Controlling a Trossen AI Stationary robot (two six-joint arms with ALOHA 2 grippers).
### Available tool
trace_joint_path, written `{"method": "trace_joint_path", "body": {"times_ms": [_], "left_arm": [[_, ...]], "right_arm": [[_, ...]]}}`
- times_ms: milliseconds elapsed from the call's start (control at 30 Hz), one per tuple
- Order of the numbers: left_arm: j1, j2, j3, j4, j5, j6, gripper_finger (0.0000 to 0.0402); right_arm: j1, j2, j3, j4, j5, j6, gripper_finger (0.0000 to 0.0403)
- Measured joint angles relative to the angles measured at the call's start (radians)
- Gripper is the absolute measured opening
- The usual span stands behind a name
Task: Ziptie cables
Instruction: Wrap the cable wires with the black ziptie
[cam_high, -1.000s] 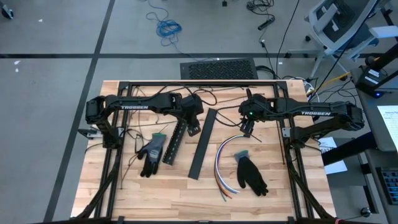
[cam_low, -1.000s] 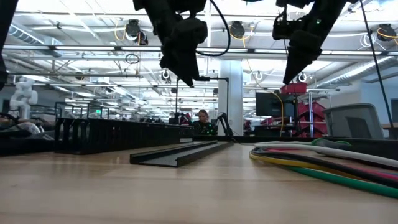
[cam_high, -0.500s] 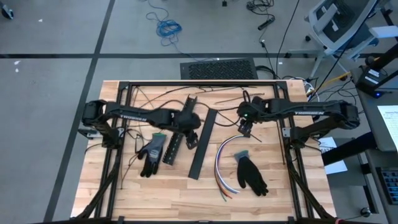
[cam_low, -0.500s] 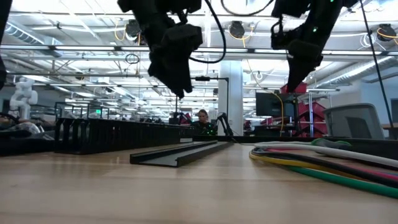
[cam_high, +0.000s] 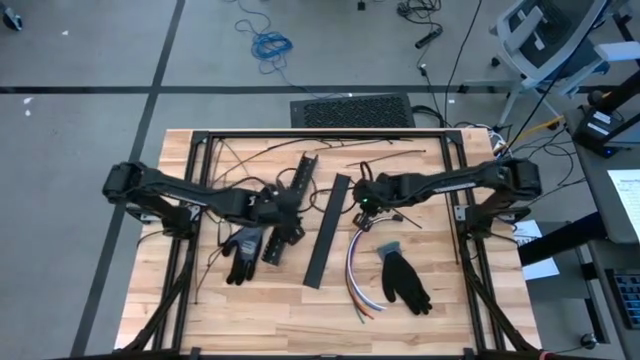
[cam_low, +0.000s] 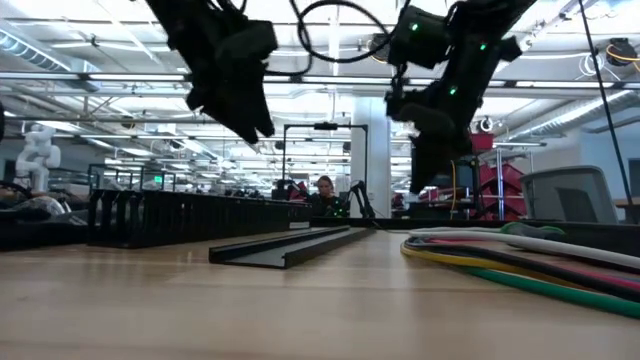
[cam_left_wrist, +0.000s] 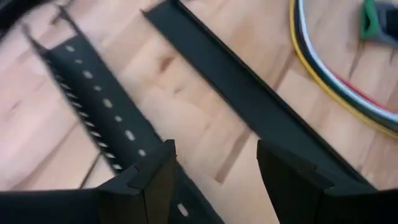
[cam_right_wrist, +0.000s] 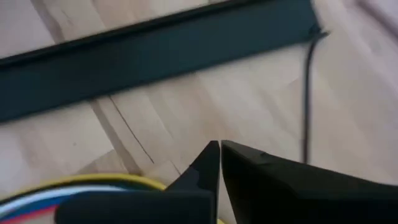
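Observation:
The cables (cam_high: 352, 262) lie in a loose curved bundle of white, yellow, red and other wires on the wooden table, right of centre. They show again as cables (cam_left_wrist: 329, 68) in the left wrist view and cables (cam_low: 520, 255) in the low view. My right gripper (cam_high: 366, 212) hangs shut above the table, just beyond the bundle's far end, with nothing between its fingers (cam_right_wrist: 211, 163). My left gripper (cam_high: 288, 222) is open above the black slotted strip (cam_high: 290, 205), with bare wood between its fingers (cam_left_wrist: 163, 171).
A flat black strip (cam_high: 328, 230) lies between the slotted strip and the cables. Two dark gloves (cam_high: 243, 250) (cam_high: 403, 280) lie on the table, one near each side. Thin black strands (cam_right_wrist: 306, 93) trail over the wood. A black frame (cam_high: 320, 133) runs along the table's far edge.
My left gripper has sunk and gone toward the table's near edge and a little left, over the slotted strip. My right gripper has come down and gone toward the table's left, to the far end of the cables. Nothing on the table has moved.

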Motion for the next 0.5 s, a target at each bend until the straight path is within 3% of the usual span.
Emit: {"method": "trace_joint_path", "body": {"times_ms": [200, 500], "left_arm": [[-0.002, -0.089, -0.063, -0.056, -0.021, -0.01, 0.0219], [-0.007, -0.119, -0.068, -0.297, -0.093, -0.009, 0.0219]], "right_arm": [[0.002, 0.102, 0.0, 0.066, -0.014, 0.098, 0.0], [0.002, 0.189, 0.0, 0.204, -0.059, 0.239, 0.0]]}}
